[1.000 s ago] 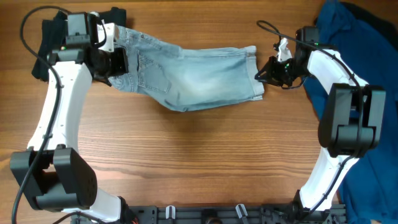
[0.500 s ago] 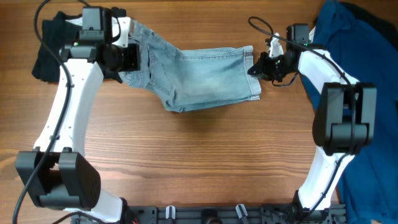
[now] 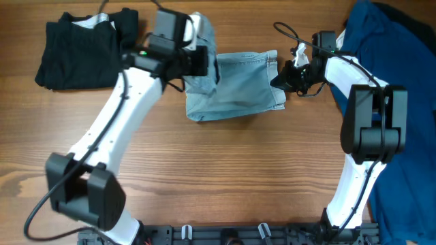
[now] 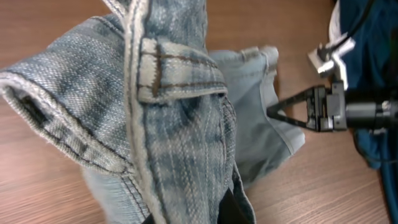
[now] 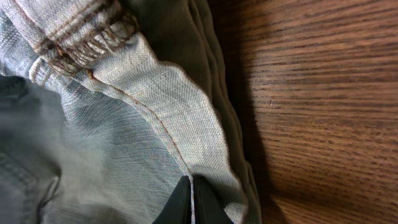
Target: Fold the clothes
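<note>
Three garments are in view: one pair of pale denim shorts (image 3: 238, 85) at upper centre, one black garment (image 3: 75, 44) at upper left, and one dark-blue garment (image 3: 409, 47) along the right edge. There are two arms, the left arm (image 3: 109, 129) and the right arm (image 3: 371, 119), each with one hand: the left hand (image 3: 203, 62) and the right hand (image 3: 281, 78). One wooden desk (image 3: 225, 177) carries them all.

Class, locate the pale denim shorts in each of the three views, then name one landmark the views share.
Overhead: denim shorts at top centre, one end lifted.
Left wrist: they fill the left and centre, belt loop close up.
Right wrist: they cover the left half.
Shared landmark: the wooden table, bare beside them in every view.
</note>
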`<state>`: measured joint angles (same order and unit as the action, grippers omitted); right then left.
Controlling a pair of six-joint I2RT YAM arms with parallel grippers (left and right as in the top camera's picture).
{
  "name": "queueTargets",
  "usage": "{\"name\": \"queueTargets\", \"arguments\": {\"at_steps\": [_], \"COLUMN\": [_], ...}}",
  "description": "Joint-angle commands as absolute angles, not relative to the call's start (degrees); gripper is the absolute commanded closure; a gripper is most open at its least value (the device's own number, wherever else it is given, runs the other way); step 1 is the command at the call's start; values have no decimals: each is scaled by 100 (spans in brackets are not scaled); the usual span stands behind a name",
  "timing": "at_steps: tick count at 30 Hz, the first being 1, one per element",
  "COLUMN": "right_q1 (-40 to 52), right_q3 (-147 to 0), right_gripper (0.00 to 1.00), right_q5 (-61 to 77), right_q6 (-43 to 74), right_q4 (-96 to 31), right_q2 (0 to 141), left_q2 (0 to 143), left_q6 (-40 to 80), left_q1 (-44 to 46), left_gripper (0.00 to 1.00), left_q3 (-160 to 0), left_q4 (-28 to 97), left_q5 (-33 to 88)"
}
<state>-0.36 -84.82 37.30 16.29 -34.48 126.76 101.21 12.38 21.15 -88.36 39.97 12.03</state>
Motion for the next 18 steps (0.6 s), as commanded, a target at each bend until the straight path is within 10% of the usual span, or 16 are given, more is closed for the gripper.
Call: {"name": "queueTargets", "arguments": {"at_steps": [1,4,7,18], "right_q1": [-1,-1,-1,-471], "right_q3": [-8425,-8425,-8425,-9343], "right_gripper": [96,96,96,84], "right_q5": [3345,3345,3347,3732], "right_q6": [1653,1653,1653,1096], "right_q4": [-3417,-3420,-3404,-4182], "right_q2": [13078,13078,13078,12036], "left_q2": [10617,10868,10932,10932], "left_q6": [1441,1439,1413,1393], "left_q1": [2314,2399,2519,2550], "left_gripper": [96,71,0,0], "left_q3": [-9013,-9013,-9013,-9013], "left_q4": [3935,3883,3771,3621], "left_q5": [1212,1214,1212,1135]}}
